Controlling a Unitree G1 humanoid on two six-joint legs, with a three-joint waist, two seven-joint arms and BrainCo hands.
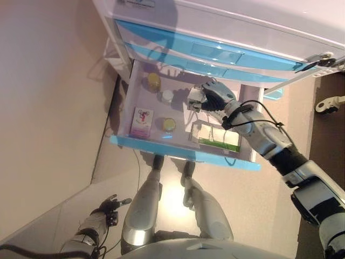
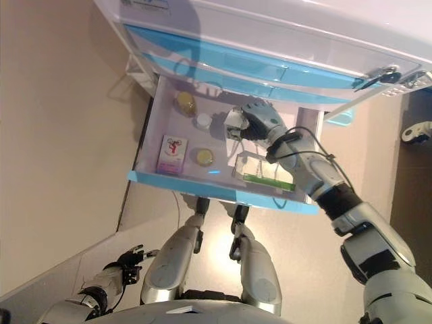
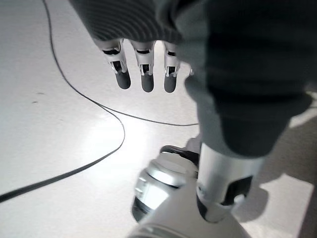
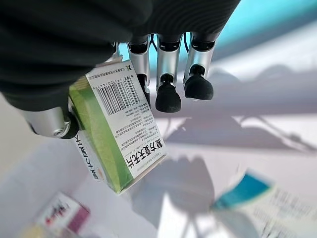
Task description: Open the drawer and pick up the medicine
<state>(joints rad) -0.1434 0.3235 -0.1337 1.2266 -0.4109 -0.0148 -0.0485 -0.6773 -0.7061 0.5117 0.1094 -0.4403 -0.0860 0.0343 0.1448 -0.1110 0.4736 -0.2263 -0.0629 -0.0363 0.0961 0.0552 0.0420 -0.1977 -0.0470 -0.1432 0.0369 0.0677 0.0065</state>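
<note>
The drawer point(image 1: 183, 151) of the white and blue cabinet stands pulled open. My right hand point(image 1: 213, 98) is over the drawer's middle, shut on a small green and white medicine box point(image 4: 116, 144), pinched between thumb and fingers and held above the drawer floor; the box also shows in the right eye view point(image 2: 234, 123). Inside lie a pink and white box point(image 1: 141, 122), two yellow-lidded jars point(image 1: 154, 81) point(image 1: 169, 124), a white-capped bottle point(image 1: 167, 96) and a larger green and white box point(image 1: 215, 137). My left hand point(image 1: 110, 208) hangs low by the floor, open and empty.
Closed blue-fronted drawers point(image 1: 215, 54) sit above the open one. A metal rail point(image 1: 318, 62) sticks out at the cabinet's right. A white caster point(image 1: 329, 103) stands on the floor at the right. A beige wall point(image 1: 54, 108) runs along the left.
</note>
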